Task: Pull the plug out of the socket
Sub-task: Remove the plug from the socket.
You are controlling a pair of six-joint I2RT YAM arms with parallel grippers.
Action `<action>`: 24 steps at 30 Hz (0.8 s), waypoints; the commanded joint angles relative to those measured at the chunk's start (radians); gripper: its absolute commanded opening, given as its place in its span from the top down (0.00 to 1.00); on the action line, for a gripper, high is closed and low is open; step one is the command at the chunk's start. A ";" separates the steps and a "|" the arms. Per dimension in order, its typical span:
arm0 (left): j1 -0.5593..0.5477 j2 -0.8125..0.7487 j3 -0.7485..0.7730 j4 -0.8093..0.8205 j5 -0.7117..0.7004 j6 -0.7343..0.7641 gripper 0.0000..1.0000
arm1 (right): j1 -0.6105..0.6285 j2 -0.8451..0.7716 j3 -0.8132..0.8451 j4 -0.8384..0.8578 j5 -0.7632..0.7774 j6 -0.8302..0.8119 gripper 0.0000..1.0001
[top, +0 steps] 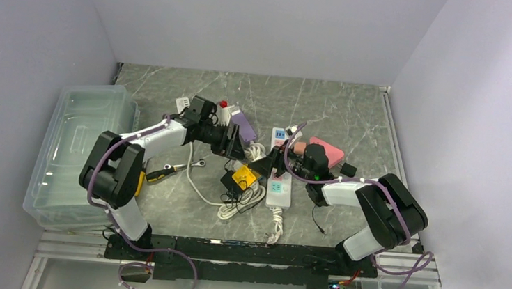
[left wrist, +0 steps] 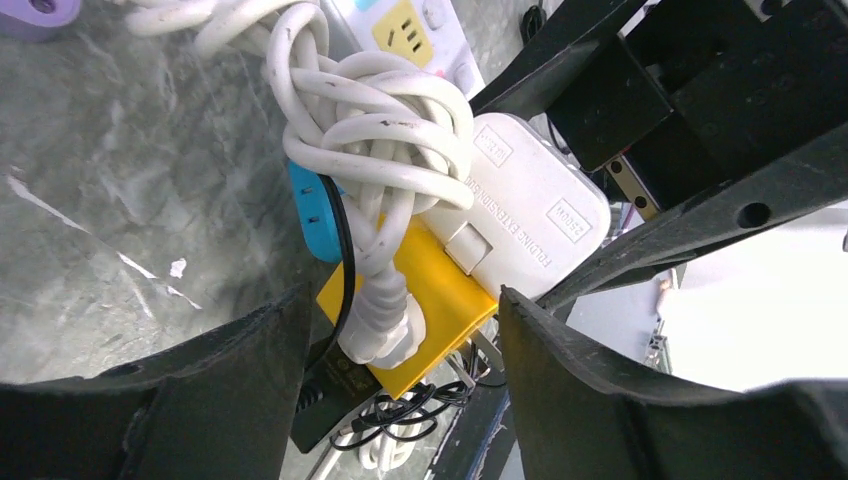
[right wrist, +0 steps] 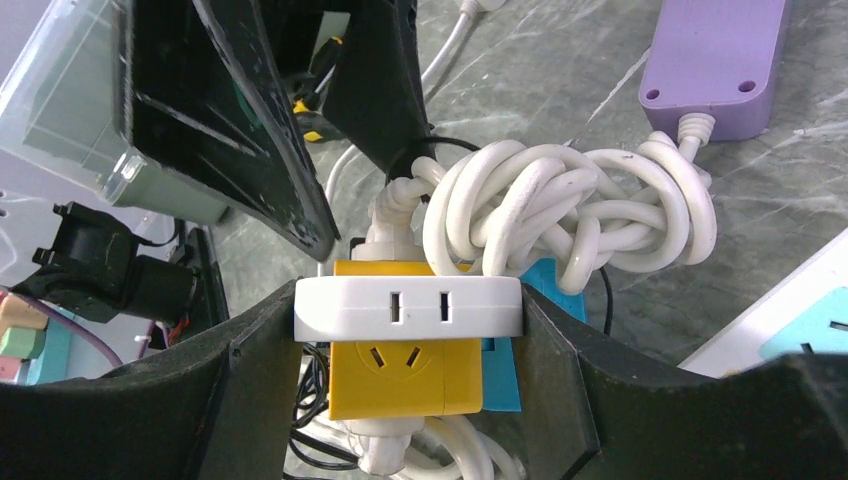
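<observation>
You had the right claw (right wrist: 410,322) clamped on the white flat extension block (right wrist: 400,308); left claw (left wrist: 400,312) straddled the yellow cube socket (left wrist: 450,300) touching it, grip unclear.

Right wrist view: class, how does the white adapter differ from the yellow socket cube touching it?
The white adapter is flat and wide; the yellow socket cube is boxy and narrower. The white adapter's face shows two-slot openings; the yellow socket cube's shows a three-slot outlet. The right gripper pinches the white adapter's ends, not clearly the yellow socket cube. Both are socket blocks, stacked together.
</observation>
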 commanded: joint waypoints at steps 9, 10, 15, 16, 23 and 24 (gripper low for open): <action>-0.036 0.012 0.047 -0.041 -0.092 0.052 0.39 | 0.010 -0.046 0.022 0.193 -0.070 -0.001 0.91; -0.039 0.013 0.048 -0.048 -0.111 0.055 0.41 | 0.010 -0.046 0.022 0.191 -0.068 -0.001 0.91; -0.051 0.011 0.037 -0.013 -0.083 0.041 0.47 | 0.013 -0.038 0.029 0.180 -0.069 -0.005 0.91; -0.054 0.013 0.037 -0.013 -0.083 0.040 0.50 | 0.013 -0.035 0.031 0.180 -0.070 -0.005 0.91; -0.074 0.027 0.046 -0.030 -0.101 0.048 0.63 | 0.020 -0.027 0.039 0.160 -0.062 -0.016 0.92; -0.076 0.027 0.048 -0.032 -0.106 0.050 0.65 | 0.021 -0.029 0.040 0.152 -0.059 -0.023 0.92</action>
